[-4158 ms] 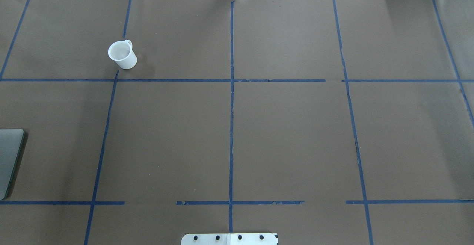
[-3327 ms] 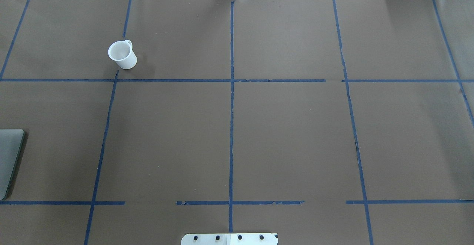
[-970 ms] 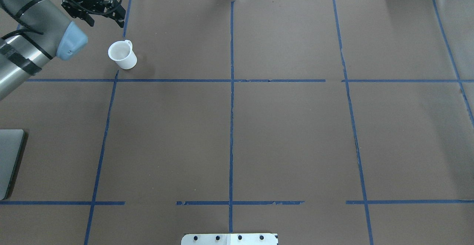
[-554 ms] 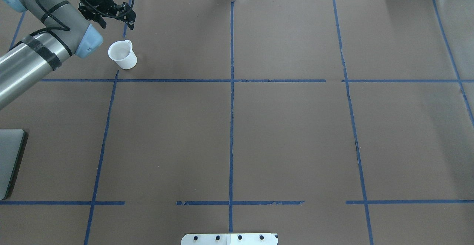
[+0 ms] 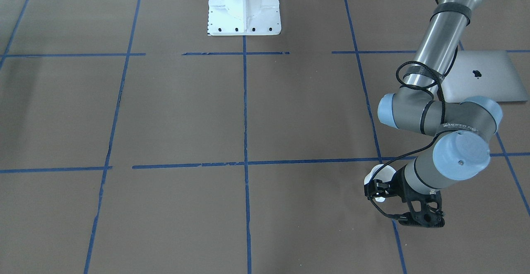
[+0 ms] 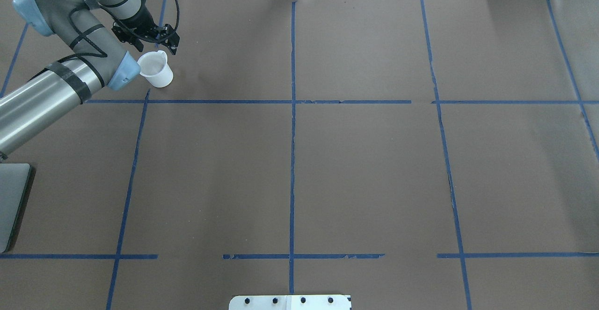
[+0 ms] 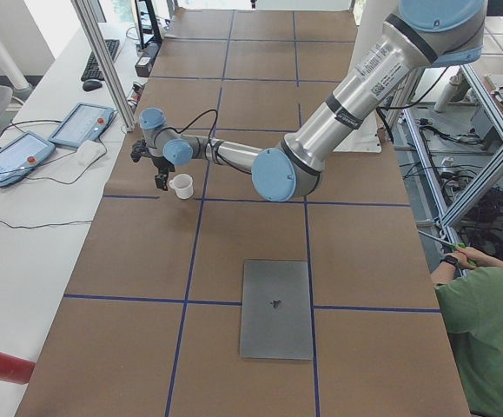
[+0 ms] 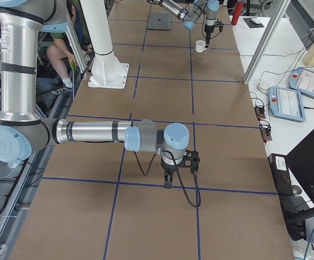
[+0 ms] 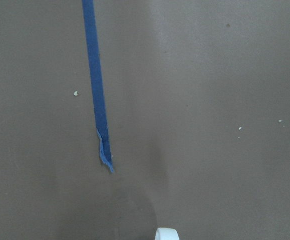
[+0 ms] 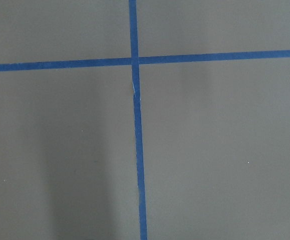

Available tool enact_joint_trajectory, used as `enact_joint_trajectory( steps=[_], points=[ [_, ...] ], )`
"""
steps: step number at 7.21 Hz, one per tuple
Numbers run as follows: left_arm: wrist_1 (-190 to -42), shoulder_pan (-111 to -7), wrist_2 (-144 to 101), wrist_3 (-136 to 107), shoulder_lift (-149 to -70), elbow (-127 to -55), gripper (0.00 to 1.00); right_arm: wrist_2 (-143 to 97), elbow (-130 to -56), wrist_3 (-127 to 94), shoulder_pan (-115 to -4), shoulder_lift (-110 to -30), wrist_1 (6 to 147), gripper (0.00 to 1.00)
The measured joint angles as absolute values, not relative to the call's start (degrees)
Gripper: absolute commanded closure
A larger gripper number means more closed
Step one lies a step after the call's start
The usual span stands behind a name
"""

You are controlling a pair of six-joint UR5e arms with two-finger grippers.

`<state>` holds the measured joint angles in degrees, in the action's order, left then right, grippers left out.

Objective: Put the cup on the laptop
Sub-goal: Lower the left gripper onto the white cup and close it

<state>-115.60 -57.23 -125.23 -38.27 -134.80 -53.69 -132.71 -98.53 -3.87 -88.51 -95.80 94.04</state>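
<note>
The white cup (image 6: 156,70) stands upright on the brown table at the far left, handle on its far side. It also shows in the exterior left view (image 7: 182,185) and, partly hidden by the gripper, in the front-facing view (image 5: 377,173). My left gripper (image 6: 157,47) is open and hovers over the cup's far rim and handle, apart from it. The left wrist view shows only the cup's handle at the bottom edge. The closed silver laptop (image 5: 484,77) lies near the robot's left side (image 6: 11,202). My right gripper (image 8: 179,174) hangs low over bare table; it is open.
Blue tape lines cross the brown table (image 6: 355,169). The robot's white base plate (image 5: 244,9) is at the near-centre edge. A side desk with tablets (image 7: 25,148) and a metal post (image 7: 103,61) lie beyond the cup. A person in green (image 7: 486,321) sits by the robot's side.
My left arm has come in from the left and carried the open gripper right and down, from beyond the cup to just over its far rim. The cup and laptop have not moved.
</note>
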Motion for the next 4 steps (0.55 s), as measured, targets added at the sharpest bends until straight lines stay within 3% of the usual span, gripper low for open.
enact_joint_trajectory(
  steps=[4],
  points=[
    [-117.3,-56.2,-125.0,-38.3,-135.1,-51.5,0.33,-132.7,-98.5,-3.9,-88.5,-95.8,94.0,0.00]
  ],
)
